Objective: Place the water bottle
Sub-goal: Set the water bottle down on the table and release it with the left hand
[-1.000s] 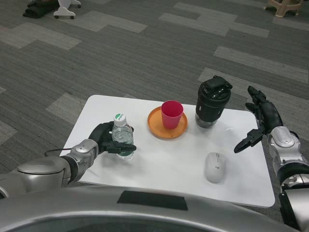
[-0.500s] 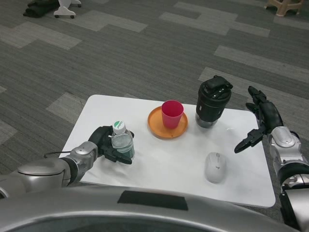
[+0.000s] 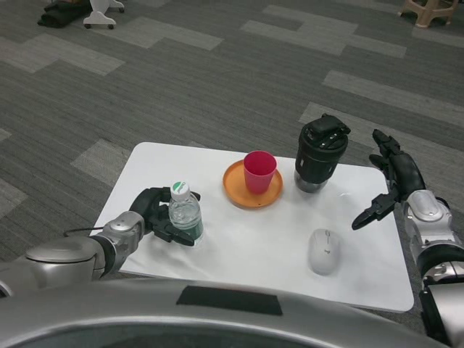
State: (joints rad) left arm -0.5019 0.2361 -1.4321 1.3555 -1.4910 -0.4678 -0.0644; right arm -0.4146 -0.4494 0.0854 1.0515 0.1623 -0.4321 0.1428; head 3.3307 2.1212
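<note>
Water bottle [image 3: 184, 214] upright near the table's [image 3: 239, 254] left edge, toward the front-left corner; clear body, white cap, green band low on the label. Gripped by the left hand [image 3: 156, 215], black fingers wrapped around the lower body from the left and front, thumb side curling toward the near face. Bottle base apparently down on the white tabletop, though hidden by the fingers, so contact not certain. Left silver forearm [image 3: 80, 254] reaching in from the front-left corner, low over the table edge.

Toward the middle of the table's far edge, an orange plate [image 3: 239, 194] with a red cup [image 3: 259, 171] standing upright on it, mouth up. Just right of the plate, still along the far edge, a black tumbler [image 3: 319, 154] with a flip lid, upright, apart from the plate. Nearer the front and right of centre, a white computer mouse [image 3: 324, 251] lying flat, well apart from the bottle.

At the table's right edge, the right hand [image 3: 386, 183] raised above the surface, holding nothing, fingers spread apart with the thumb pointing down and inward toward the tabletop; near the tumbler but not touching it. Right silver forearm [image 3: 431, 232] running down the right side beyond the table's edge.

Grey patterned carpet [image 3: 217, 80] all around the table.
</note>
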